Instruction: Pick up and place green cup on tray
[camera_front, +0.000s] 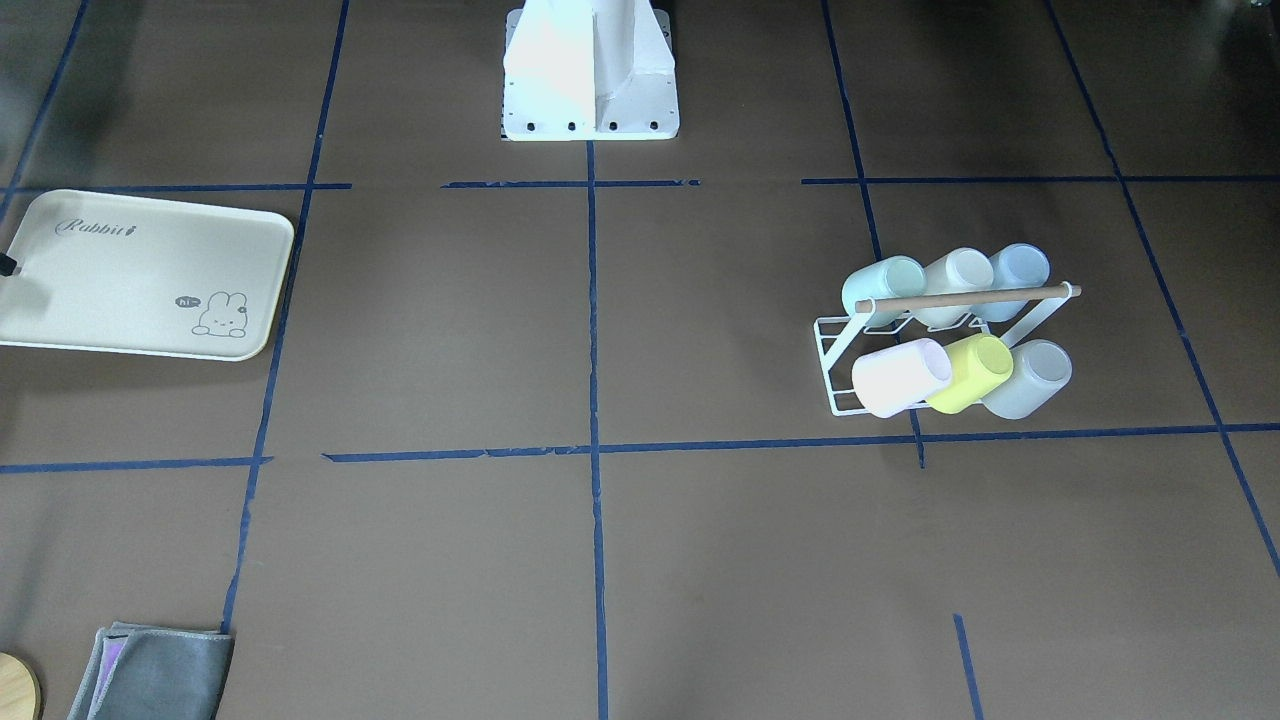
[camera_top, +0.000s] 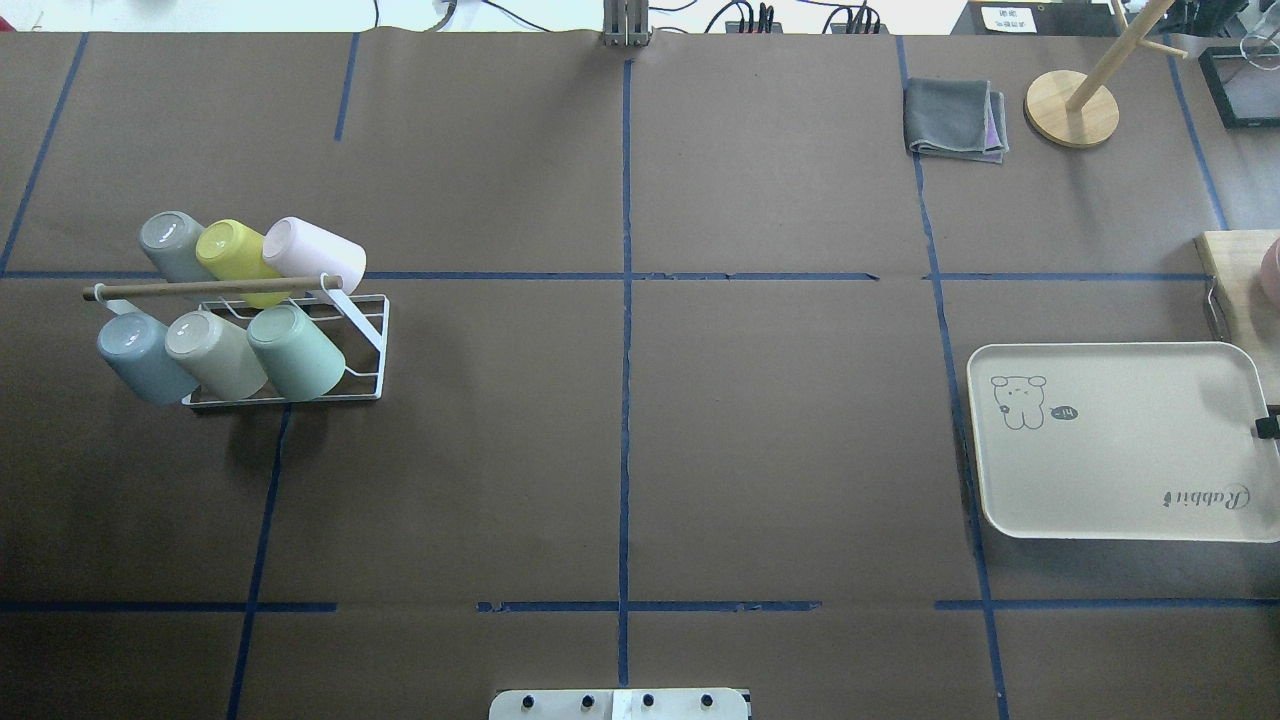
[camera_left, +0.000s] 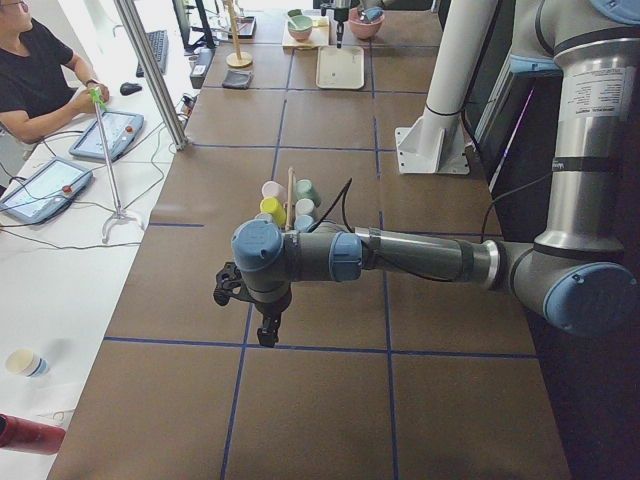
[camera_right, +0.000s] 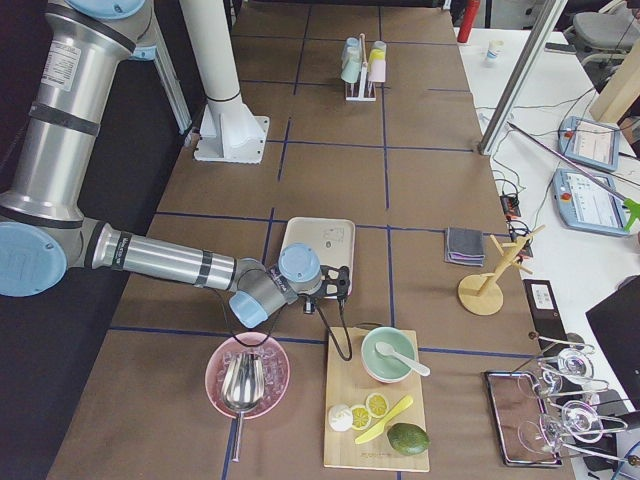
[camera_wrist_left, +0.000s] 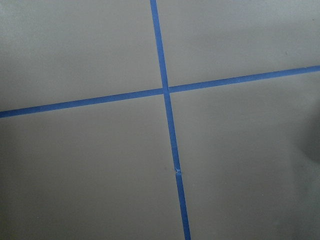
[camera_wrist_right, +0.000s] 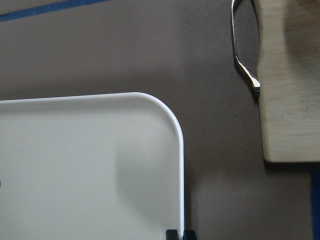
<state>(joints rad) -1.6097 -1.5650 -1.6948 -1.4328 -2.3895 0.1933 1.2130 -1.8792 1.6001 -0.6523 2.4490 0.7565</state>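
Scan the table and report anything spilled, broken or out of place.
Nothing stands out. The green cup rests tilted on the rack with five other cups, none fallen, and the tray is held off the table by the right claw, undamaged.

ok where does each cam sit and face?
Front-facing: across table, facing robot, steeply down; base at top.
Overhead: behind robot, forward and down; base at bottom.
Exterior left: table's left end, looking along it; left arm, left claw near.
Exterior right: opposite end; right arm near.
Left wrist: straight down on tape cross; no body.
Right wrist: down on tray corner; right claw at bottom edge.
Shared: front-facing, overhead both show green cup, tray.
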